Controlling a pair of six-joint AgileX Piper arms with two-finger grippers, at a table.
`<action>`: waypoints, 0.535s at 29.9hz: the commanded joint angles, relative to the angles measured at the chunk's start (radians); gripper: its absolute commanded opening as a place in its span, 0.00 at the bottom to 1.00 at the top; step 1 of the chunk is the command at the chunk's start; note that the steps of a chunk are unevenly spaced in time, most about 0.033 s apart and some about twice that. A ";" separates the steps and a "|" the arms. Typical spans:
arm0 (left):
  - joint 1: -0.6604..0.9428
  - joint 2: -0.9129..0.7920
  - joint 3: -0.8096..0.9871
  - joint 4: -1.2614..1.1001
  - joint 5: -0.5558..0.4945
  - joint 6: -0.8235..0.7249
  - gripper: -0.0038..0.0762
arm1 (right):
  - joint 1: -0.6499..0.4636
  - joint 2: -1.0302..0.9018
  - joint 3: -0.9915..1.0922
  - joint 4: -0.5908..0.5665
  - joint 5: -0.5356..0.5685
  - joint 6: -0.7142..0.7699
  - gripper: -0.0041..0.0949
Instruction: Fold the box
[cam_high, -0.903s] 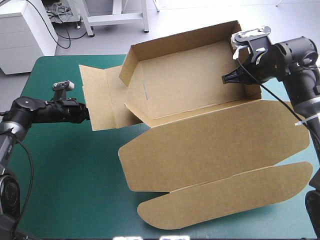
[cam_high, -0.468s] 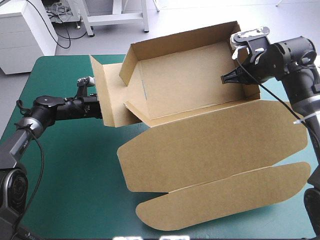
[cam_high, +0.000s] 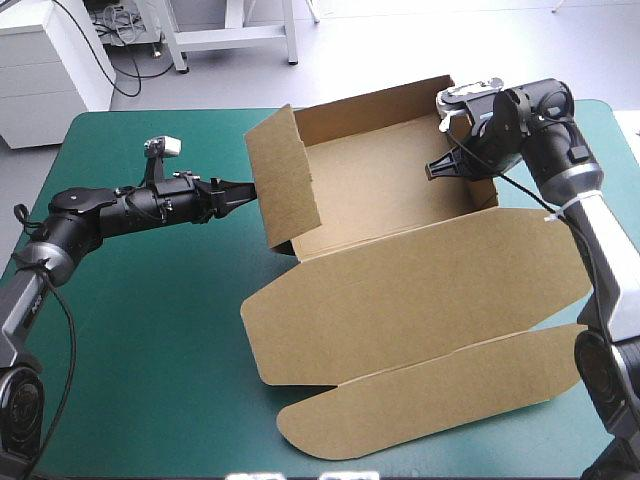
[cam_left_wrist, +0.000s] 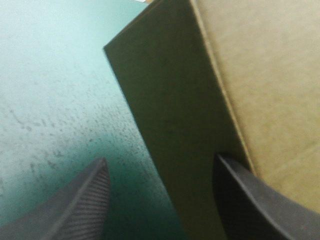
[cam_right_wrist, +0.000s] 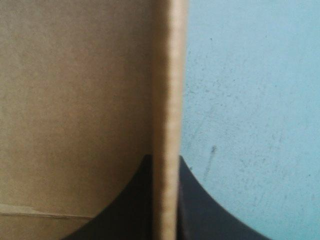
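Step in hand: as I read it, standing the side walls of the box (cam_high: 400, 190) up so it makes a tray. It sits on the far half of the teal-green counter (cam_high: 150, 330), a little right of centre.
Doing it well, whole box: the floor should stay flat on the counter while the walls go up, so both arms want to work gently and not drag the sheet.
Doing it well, left wall (cam_high: 285, 180): it leans a little and looks free to fall back. I'd press it square to the floor before letting go.
Doing it well, right wall (cam_right_wrist: 167, 75): a firm hold here is what steadies the rest.
Left gripper (cam_left_wrist: 161, 158): black fingers spread. The left wall's edge stands between them, close against one finger, with the other out over bare counter.
Right gripper (cam_right_wrist: 165, 160): black fingers pinching the right wall, the board's edge running straight up between them.
Look, lid (cam_high: 420, 300): brown, flat, spread toward the near edge, with rounded corners.
Look, tuck flap (cam_high: 440, 390): a long rounded strip, flat at the lid's near side.
Look, far wall (cam_high: 370, 100): upright, plain board.
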 joint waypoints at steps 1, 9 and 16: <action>-0.006 -0.047 -0.029 -0.105 0.056 0.008 0.58 | -0.004 -0.035 -0.026 0.006 -0.043 -0.005 0.02; -0.006 -0.047 -0.029 -0.189 0.143 0.022 0.58 | -0.004 -0.034 -0.026 0.041 -0.121 -0.012 0.02; -0.018 -0.047 -0.031 -0.198 0.114 -0.047 0.58 | 0.008 -0.034 -0.026 0.061 -0.125 -0.012 0.03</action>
